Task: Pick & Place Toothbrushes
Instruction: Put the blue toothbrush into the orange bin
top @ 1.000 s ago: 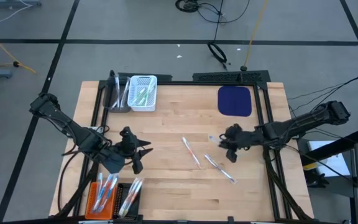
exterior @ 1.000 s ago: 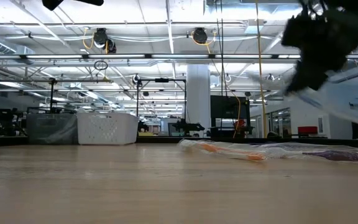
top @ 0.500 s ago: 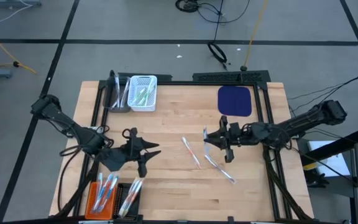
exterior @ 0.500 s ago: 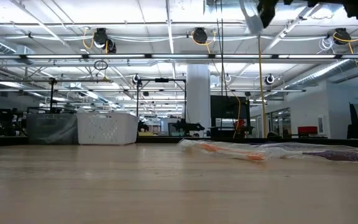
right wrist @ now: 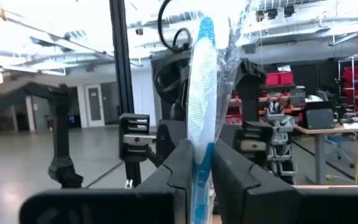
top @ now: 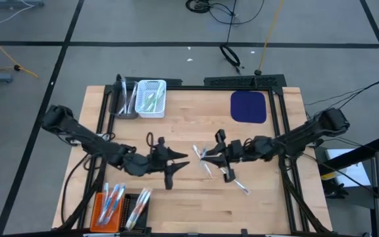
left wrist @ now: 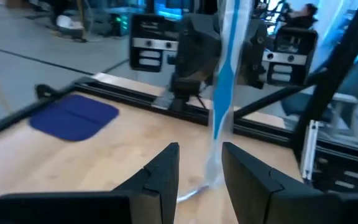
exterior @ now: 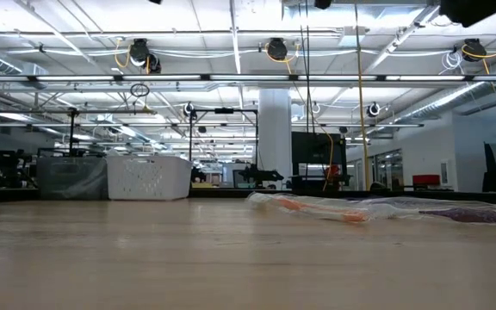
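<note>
Right gripper (top: 206, 156) mid-desk, jaws clenched on blue-handled plastic-wrapped toothbrush (right wrist: 202, 93), held upright, presented toward left gripper (top: 183, 160): likely handover. Left jaws parted short of wrapper, apparently not yet gripping.

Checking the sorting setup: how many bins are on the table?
4, in the high view: a white basket beside a dark bin at the table's upper edge; an orange bin and a black bin at its lower left. None seems hidden.

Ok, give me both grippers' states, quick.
Left gripper: open, fingers still short of the blue toothbrush, not gripping it.
Right gripper: shut on that blue toothbrush.
</note>
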Controlling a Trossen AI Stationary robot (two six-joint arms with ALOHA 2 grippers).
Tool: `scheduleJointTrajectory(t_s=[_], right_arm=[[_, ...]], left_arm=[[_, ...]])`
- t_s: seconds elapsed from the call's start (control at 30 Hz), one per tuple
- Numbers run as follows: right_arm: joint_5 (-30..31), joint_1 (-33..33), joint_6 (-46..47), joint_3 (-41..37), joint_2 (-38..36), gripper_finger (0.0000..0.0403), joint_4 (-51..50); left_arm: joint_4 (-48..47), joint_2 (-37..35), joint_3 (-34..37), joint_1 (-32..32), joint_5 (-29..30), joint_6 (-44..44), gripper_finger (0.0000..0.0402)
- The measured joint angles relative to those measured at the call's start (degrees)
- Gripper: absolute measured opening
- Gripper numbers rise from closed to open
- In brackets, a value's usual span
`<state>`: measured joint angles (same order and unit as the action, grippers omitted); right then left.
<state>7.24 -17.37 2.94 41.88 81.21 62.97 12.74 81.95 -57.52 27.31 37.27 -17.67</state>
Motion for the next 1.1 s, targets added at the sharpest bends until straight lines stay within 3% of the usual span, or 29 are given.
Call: scheduleJointTrajectory(t_s=[0.17,0.77,1.1], right_arm=[[-0.8,-0.1,-2.4,4.1,4.1,0.0028,-1.6],[-1.1,-0.2,-3.7,6.1,6.1,0.0028,-1.9],[-1.3,-0.2,-4.1,6.1,6.1,0.0028,-2.7]], left_arm=[[3.1,2.2,0.0,-1.6,-6.1,0.9,0.0120],[8.9,2.3,0.0,-2.7,-9.0,2.4,0.0120],[14.4,8.5,0.0,-4.6,-12.0,2.1,0.0113]])
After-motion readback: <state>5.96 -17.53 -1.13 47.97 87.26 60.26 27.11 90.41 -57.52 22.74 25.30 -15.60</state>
